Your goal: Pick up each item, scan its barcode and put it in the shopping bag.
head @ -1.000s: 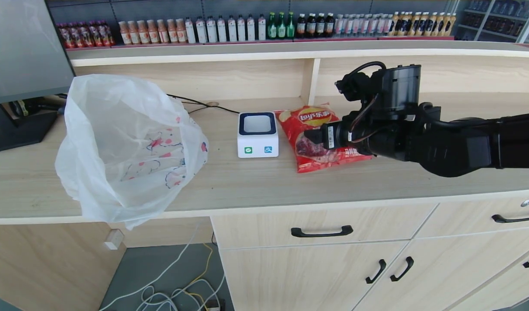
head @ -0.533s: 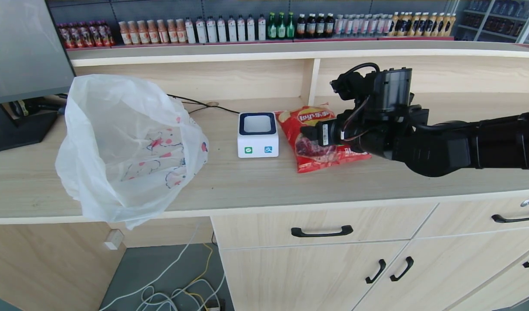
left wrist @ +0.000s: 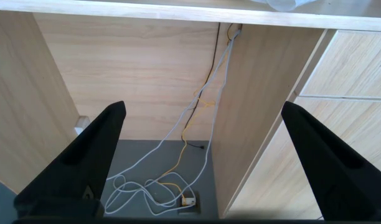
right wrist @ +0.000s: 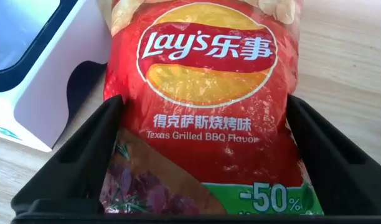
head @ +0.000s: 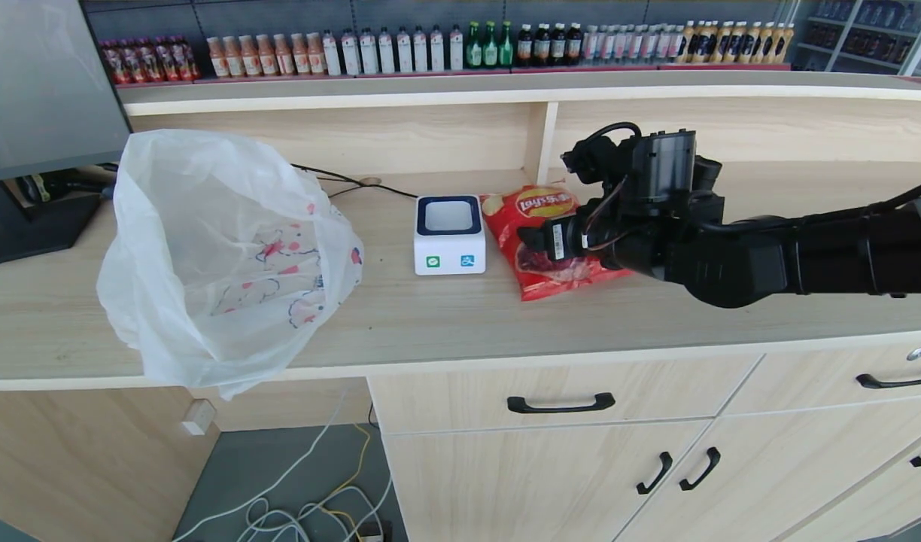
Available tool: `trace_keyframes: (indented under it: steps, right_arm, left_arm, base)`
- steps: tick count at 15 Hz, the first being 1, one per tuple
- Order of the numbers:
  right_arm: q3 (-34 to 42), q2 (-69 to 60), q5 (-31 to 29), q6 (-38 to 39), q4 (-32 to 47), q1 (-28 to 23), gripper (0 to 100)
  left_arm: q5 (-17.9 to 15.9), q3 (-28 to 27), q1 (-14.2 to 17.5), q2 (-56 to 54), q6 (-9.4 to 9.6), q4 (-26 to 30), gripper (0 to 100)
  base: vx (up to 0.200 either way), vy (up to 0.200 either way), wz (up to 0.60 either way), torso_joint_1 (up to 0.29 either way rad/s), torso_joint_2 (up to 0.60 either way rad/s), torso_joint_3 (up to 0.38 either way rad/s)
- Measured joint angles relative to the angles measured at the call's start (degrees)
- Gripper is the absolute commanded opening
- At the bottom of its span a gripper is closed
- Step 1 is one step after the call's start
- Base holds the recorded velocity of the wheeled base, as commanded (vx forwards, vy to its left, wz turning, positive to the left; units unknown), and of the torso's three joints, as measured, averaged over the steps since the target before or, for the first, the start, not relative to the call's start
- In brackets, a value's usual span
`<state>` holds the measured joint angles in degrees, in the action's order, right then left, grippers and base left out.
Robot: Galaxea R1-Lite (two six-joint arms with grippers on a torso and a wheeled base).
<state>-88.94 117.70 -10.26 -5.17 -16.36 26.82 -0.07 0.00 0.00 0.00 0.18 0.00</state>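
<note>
Lying flat on the pale wood-grain counter (head: 445, 309), toward its far edge and right of the middle, the chips bag (head: 539, 207) is a glossy red foil pillow, crinkled, with a yellow disc on its face. The right gripper (head: 532, 239) sits low over it from the counter's right end, released. Its two black, wedge-shaped fingers (right wrist: 72, 162) are spread wide, one along each long side of the bag, and contact with the foil cannot be told. The arm covers the bag's right half in the head view.

Just beside the bag's left edge stands the scanner (head: 448, 233), a white rounded cube with a dark-framed glass top, close to the gripper's nearer finger. Well apart, at the counter's left front edge, the shopping bag (head: 220, 248) is thin, translucent white plastic, puffed open and sagging over the edge. A dark cord (head: 340, 181) runs along the far edge behind it.

The left gripper (left wrist: 204, 109) is held out in front of the counter, at about the height of its top, its fingers wide apart around nothing, above loose cables (left wrist: 159, 186) on the grey floor. Bottles (head: 445, 47) line a shelf beyond.
</note>
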Motion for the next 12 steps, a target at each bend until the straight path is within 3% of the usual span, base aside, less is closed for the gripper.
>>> trace_keyframes:
  steps: [11, 12]
  right_arm:
    - [0.0, 1.4, 2.7, 0.3, 1.2, -2.2, 100]
    - [0.0, 1.5, 2.7, 0.3, 1.1, -2.2, 0]
  left_arm:
    - [0.0, 0.0, 0.0, 0.0, 0.00, 0.0, 100]
    - [0.0, 0.0, 0.0, 0.0, 0.00, 0.0, 100]
  base:
    - [0.000, 0.000, 0.00, 0.000, 0.00, 0.000]
    - [0.000, 0.000, 0.00, 0.000, 0.00, 0.000]
